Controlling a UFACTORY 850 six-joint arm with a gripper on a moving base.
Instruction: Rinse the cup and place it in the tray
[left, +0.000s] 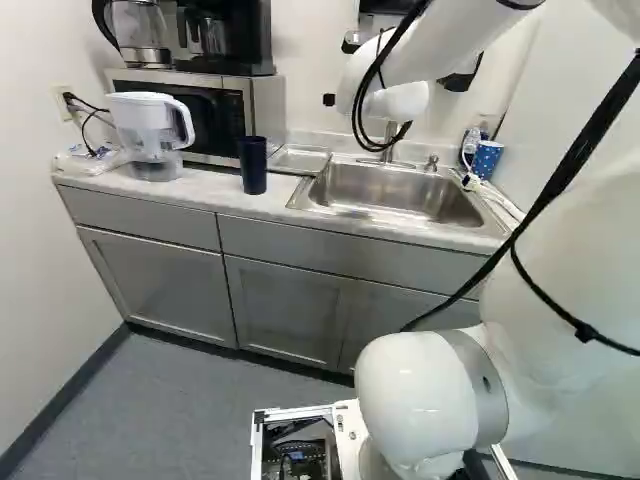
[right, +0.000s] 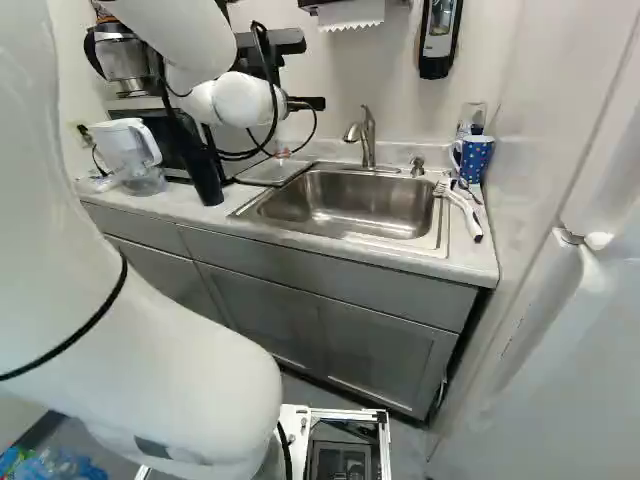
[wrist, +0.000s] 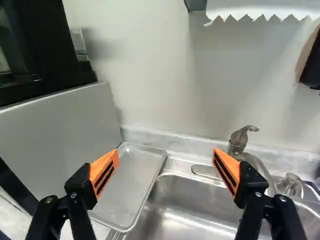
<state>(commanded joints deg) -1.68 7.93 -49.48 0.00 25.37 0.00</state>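
Your arm (right: 150, 370) is filling the foreground and reaching up over the counter (left: 205, 188). The sink (right: 350, 212) is taking up the middle stretch of it, faucet (right: 368, 140) at its wall side. The microwave (left: 215, 125) is standing further left, its side panel showing in the wrist view. The tray (wrist: 130, 180) is lying flat between microwave and sink.

Gripper (wrist: 166, 152): you are holding it wide, fingers well apart, nothing between the pads. It is pointing toward the wall, above the counter, with the tray and the near end of the sink showing beyond and below the fingers.

Cup (left: 253, 165): dark, tall, narrow. It is standing upright on the counter, in front of the microwave's right end, just left of the tray and closer to the base than the tray is. The wrist view is not showing it, so you are aiming past it. By my reading it is lying below the gripper, to its left and back toward the base. Its long axis is running vertically, so a level approach with one finger on each side should suit.

A small spotted mug (right: 474, 158) is sitting beyond the sink's right end; I am taking the dark one as yours. You are likely at the reaching step, rinsing and placing both ahead. Swinging in sideways could be knocking it over.
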